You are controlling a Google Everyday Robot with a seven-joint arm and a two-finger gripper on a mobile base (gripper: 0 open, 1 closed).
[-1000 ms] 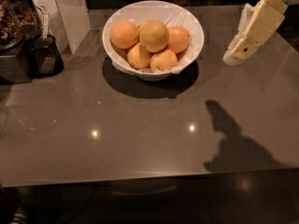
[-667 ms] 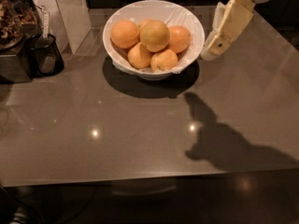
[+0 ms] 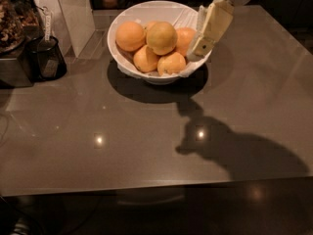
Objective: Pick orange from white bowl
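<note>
Orange sits on top in the white bowl at the bench's far edge. Gripper is reaching by the right rim; open or closed, I cannot tell. Next it should go left, onto the orange.

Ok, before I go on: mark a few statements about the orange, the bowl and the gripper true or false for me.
1. The orange lies on top of the pile in the white bowl. True.
2. The gripper is to the left of the bowl. False: it is at the bowl's right rim.
3. The orange is lifted clear of the bowl. False: it rests among the smaller fruits, apart from the gripper.
4. A dark container stands on the table to the left of the bowl. True.
</note>
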